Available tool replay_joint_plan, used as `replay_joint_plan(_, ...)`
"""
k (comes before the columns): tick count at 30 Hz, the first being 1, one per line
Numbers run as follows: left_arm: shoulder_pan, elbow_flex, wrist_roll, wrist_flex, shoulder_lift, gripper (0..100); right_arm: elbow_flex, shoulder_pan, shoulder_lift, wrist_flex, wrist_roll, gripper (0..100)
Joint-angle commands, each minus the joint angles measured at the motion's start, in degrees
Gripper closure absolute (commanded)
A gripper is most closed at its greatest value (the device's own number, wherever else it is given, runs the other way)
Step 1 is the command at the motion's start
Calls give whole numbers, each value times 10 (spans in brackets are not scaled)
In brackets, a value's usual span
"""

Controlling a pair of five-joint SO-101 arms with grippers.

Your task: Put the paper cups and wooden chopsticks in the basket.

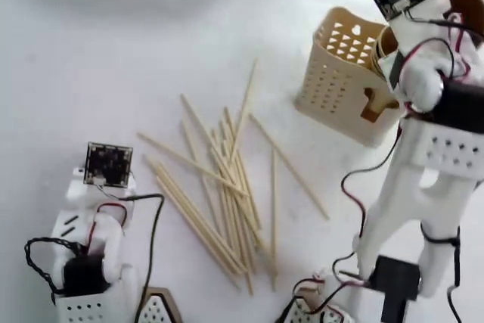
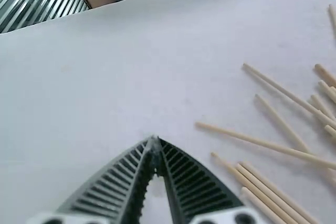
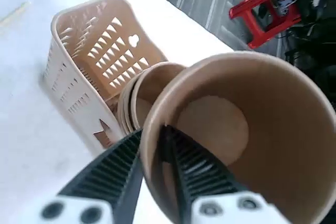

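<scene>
By the basket [image 3: 79, 72] we see the right gripper [image 3: 152, 132] clamping a paper cup [image 3: 262, 129] rim; left gripper [image 2: 155, 142] clenched, empty, near chopsticks [image 2: 273, 145].

Wooden chopsticks [image 1: 227, 194] mid-table, basket [image 1: 336, 73] at the far right.
The chopsticks lie scattered on the table [image 1: 113, 73], just right of the left gripper [image 2: 155, 142]. The basket stands behind them with stacked cups [image 3: 139, 100] in it. Beside it, the right gripper [image 3: 155, 145] pinches a paper cup [image 3: 247, 135].

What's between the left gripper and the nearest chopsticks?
Nothing: in the left wrist view, bare white table separates the left gripper from the chopsticks.
</scene>
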Motion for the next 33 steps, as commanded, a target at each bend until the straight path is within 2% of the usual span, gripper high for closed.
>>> replay_joint_plan(1,-3,-4,-4,-11,-4,976,-18,5,25,0,4,980)
replay_joint_plan(17,-3,-4,-4,-11,-4,976,-69,-48,26,30,-2,980)
replay_joint_plan(26,-3,-4,-4,-11,-4,976,-74,-7,86,29,-26,974)
replay_joint_plan(28,-3,-4,-4,-11,-4,976,-77,-4,86,29,-31,933)
replay_joint_plan(33,-3,-4,-4,-11,-4,976,-142,-7,87,29,-113,784)
